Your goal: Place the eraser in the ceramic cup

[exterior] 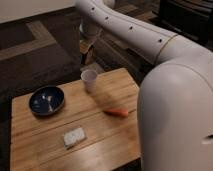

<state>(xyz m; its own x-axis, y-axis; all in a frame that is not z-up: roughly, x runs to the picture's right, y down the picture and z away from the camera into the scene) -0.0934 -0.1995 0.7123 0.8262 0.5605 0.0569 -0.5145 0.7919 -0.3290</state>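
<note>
A low rectangular table w/ pale butcher-block wood top [105, 150] fills the foreground; beneath and behind it lies dark grey carpet [45, 70] crossed by lighter tan bands [30, 45]; a pale wall strip [30, 9] runs along the top left; dark boxy furniture [187, 17] sits top right; light is soft, even; the gripper [87, 56] hangs over the carpet beyond the table's far edge.

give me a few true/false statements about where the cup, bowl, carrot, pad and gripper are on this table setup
1. The gripper hangs above and behind the white cup. True.
2. The white cup lies tipped on its side. False: it stands upright on the wooden table.
3. The orange carrot sits inside the blue bowl. False: it lies on the table, right of the bowl.
4. The pale pad lies nearer the front edge than the bowl. True.
5. The cup touches the bowl. False: they stand apart.
</note>
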